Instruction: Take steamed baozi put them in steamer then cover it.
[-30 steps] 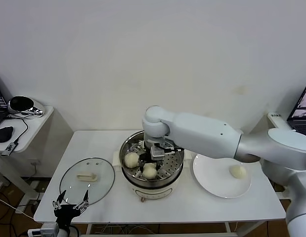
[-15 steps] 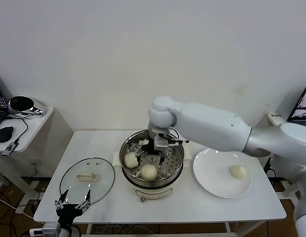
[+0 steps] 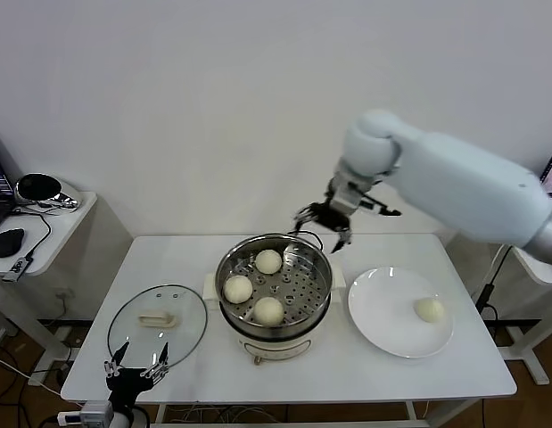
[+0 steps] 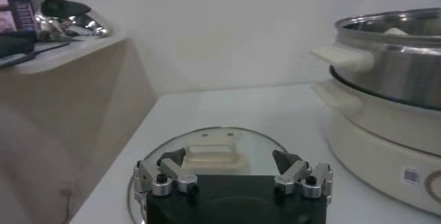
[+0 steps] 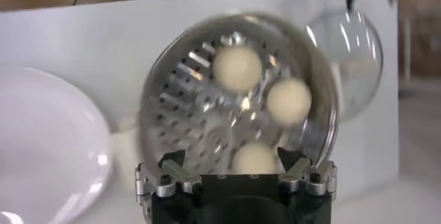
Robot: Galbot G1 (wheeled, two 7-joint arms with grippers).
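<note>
Three baozi point(image 3: 268, 310) fill the steamer point(image 3: 274, 328); right gripper point(image 3: 322, 224) fingers spread, empty.

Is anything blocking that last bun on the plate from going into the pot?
Nothing visible does. The last baozi lies alone on the white plate, the steamer beside it is uncovered with open tray space, and the glass lid rests on the table. The right gripper is open above the steamer's far rim.

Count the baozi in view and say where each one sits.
4. Three baozi lie on the steamer tray: one at the back, one on the left, one at the front. The fourth rests on the white plate. None seems hidden.
</note>
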